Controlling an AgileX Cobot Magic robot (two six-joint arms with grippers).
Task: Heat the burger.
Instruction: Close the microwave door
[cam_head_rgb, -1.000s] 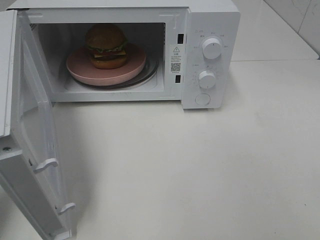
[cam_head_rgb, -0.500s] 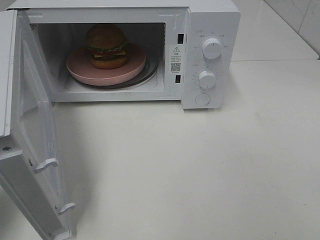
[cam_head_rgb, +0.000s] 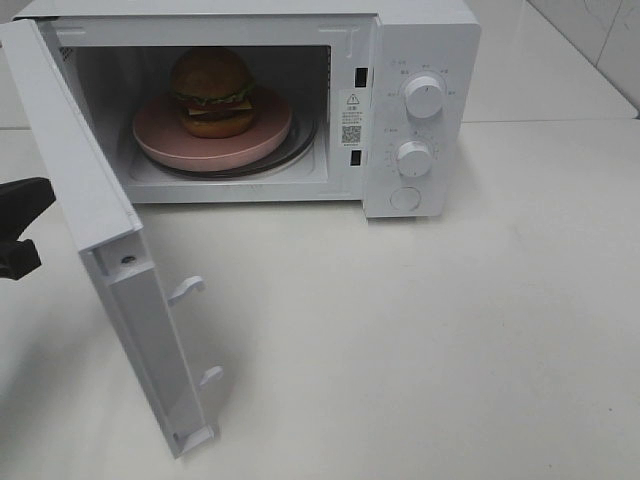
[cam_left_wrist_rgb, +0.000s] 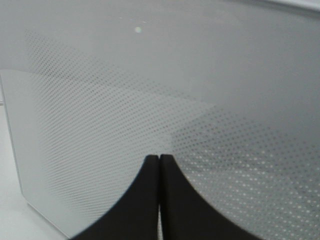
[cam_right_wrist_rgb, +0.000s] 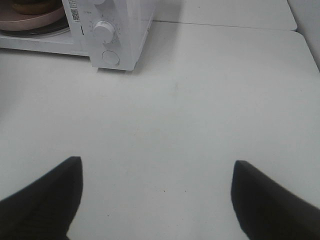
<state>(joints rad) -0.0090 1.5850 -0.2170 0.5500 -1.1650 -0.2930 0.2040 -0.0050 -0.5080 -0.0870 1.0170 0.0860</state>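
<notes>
Left gripper: matte black, 2 fingers w/ curved outer edges, tapering to thin tips. Right gripper: same black, broad wedge-shaped fingers, rounded corners.

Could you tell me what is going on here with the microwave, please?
The burger already sits on a pink plate inside the microwave. The left gripper, fingers closed together, is at the outer face of the door and seems to be pushing it shut; the door has swung part of the way in over the last second but is not yet closed. The right gripper hangs open over the table, holding nothing.
</notes>
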